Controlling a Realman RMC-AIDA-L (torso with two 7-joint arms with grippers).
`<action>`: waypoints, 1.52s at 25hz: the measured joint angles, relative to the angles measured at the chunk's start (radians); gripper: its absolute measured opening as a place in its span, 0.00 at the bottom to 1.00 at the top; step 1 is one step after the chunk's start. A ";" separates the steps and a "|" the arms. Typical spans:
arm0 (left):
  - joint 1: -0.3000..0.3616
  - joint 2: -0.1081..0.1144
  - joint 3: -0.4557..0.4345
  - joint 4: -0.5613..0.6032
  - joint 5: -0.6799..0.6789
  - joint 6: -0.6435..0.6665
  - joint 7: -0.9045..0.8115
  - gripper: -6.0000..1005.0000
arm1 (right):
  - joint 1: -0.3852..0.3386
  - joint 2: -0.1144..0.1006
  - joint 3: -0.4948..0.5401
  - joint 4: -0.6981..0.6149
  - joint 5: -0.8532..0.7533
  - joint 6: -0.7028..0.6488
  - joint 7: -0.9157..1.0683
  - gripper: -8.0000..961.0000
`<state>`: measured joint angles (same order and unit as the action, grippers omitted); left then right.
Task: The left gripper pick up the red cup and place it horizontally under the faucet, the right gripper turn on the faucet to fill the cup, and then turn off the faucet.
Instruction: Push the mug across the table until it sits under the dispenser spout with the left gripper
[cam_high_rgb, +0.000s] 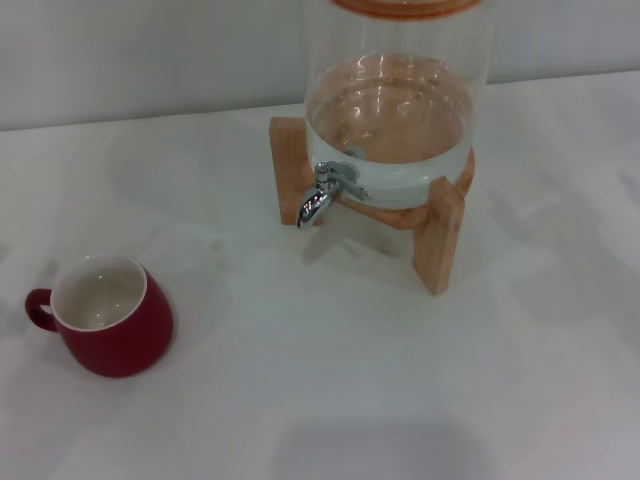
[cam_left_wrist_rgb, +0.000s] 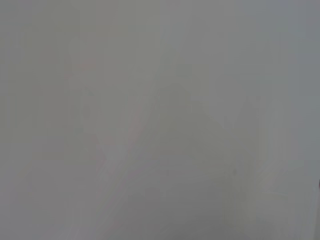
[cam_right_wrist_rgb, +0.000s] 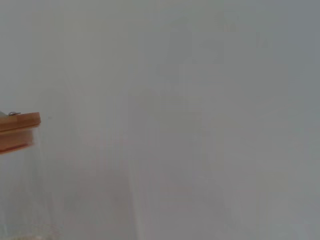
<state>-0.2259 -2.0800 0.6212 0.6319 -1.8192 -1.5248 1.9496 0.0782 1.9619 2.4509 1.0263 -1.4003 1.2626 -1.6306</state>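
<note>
A broad white tabletop (cam_high_rgb: 400, 400) fills nearly everything in front of me, smooth and faintly glossy, with no pattern or seam showing on it. Its far edge meets a plain pale grey-white wall (cam_high_rgb: 150, 50) that runs straight across the back. The light is soft and even, coming from above; it throws only weak, blurred grey shadows on the surface, one low patch near the front edge and fainter ones toward the right. From the left wrist view there is just a flat, featureless pale grey surface (cam_left_wrist_rgb: 160, 120). The right wrist view shows the same light grey expanse (cam_right_wrist_rgb: 200, 100), with a piece of orange-brown wood at the left edge.
</note>
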 joint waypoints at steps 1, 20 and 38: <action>0.000 0.000 0.000 0.000 0.000 0.001 0.000 0.77 | 0.000 0.000 0.000 0.000 0.000 -0.001 0.000 0.75; 0.044 0.000 0.000 -0.014 0.009 0.006 0.022 0.77 | 0.020 -0.006 0.002 -0.006 -0.005 -0.028 0.000 0.75; 0.058 0.000 0.008 -0.160 0.044 0.134 0.250 0.77 | 0.029 -0.009 0.002 -0.011 -0.008 -0.046 0.000 0.75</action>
<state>-0.1678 -2.0798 0.6290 0.4721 -1.7756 -1.3912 2.1996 0.1068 1.9533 2.4528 1.0154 -1.4083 1.2162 -1.6306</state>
